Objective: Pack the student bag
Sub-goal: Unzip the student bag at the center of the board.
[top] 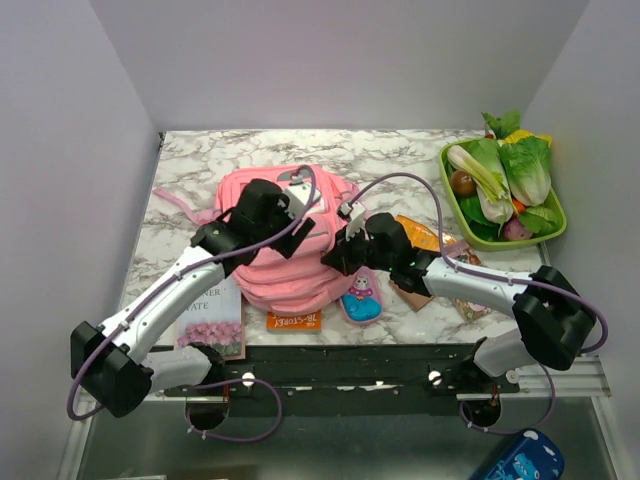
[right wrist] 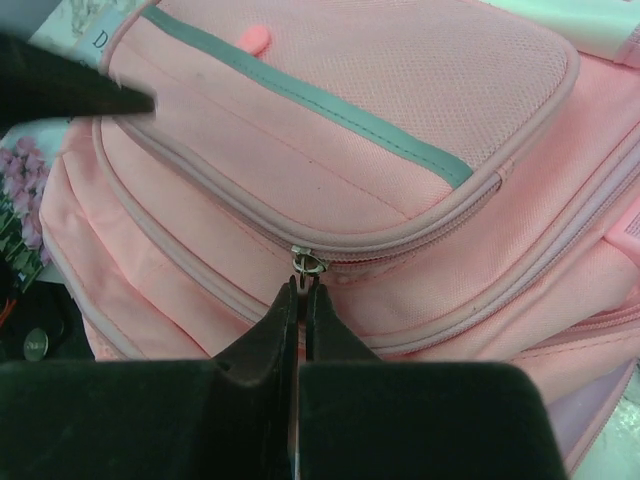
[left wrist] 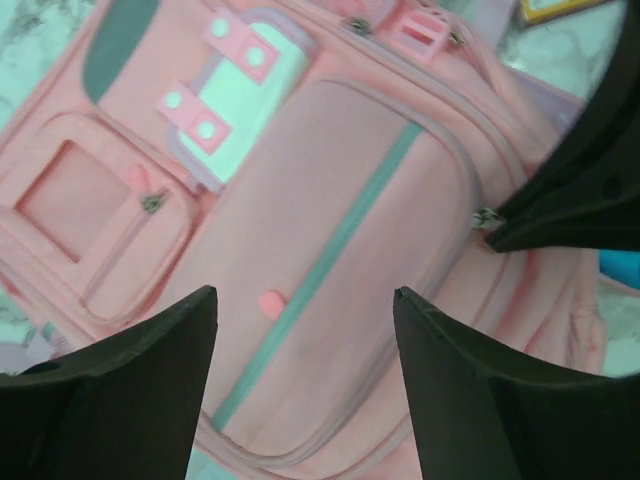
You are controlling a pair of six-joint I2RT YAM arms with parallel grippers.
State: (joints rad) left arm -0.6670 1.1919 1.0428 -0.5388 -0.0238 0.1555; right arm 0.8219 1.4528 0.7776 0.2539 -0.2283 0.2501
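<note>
The student bag (top: 300, 282) is a large pink backpack with grey-green stripes, lying flat in the middle of the marble table. It fills the left wrist view (left wrist: 330, 200) and the right wrist view (right wrist: 380, 90). My right gripper (right wrist: 302, 287) is shut on the metal zip pull (right wrist: 308, 264) of the front pocket, at the bag's right side (top: 336, 256). My left gripper (left wrist: 302, 295) is open and empty, hovering over the front pocket, and sits over the bag's upper part in the top view (top: 280, 222). The right gripper's fingers (left wrist: 570, 190) show in the left wrist view at the zip slider (left wrist: 487, 218).
A small pencil case with a cartoon print (top: 360, 297) lies just right of the bag. A flowered book (top: 210, 315) and an orange card (top: 293, 320) lie at the near edge. An orange packet (top: 420, 235) lies under the right arm. A green vegetable tray (top: 555, 235) stands at the far right.
</note>
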